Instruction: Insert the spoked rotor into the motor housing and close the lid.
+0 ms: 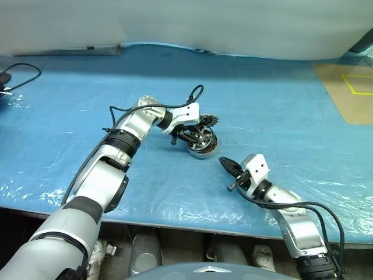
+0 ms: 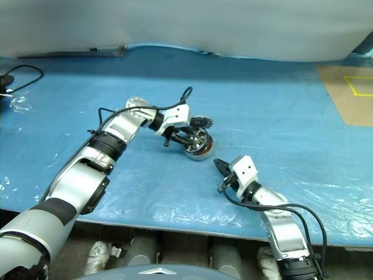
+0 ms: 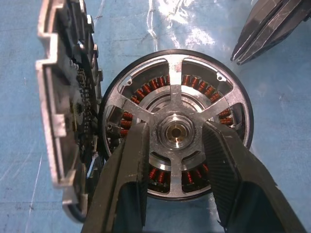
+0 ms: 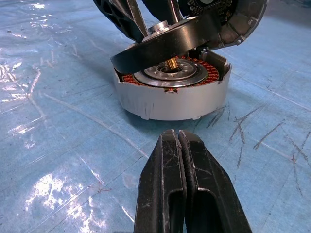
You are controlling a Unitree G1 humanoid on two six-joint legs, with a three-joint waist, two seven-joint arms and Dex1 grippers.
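Observation:
My left gripper point(image 3: 176, 133) is shut on the hub of the spoked rotor point(image 3: 171, 92), a silver wheel with a dark rim. The rotor point(image 4: 160, 46) hangs tilted over the motor housing point(image 4: 170, 104), one edge low at the cup's rim, the other raised. Copper windings point(image 3: 148, 90) show between the spokes. The lid point(image 3: 58, 111) stands open beside the housing, its toothed inside facing the rotor. In the head views the housing point(image 1: 204, 150) sits mid-table with the lid point(image 1: 208, 121) behind it. My right gripper point(image 4: 178, 138) is shut and empty, pointing at the housing from a short way off.
A blue plastic sheet point(image 1: 280, 116) covers the table. A brown board with yellow tape point(image 1: 349, 93) lies at the far right. A black cable point(image 1: 23, 73) curls at the far left. The table's front edge point(image 1: 175, 219) runs close below my arms.

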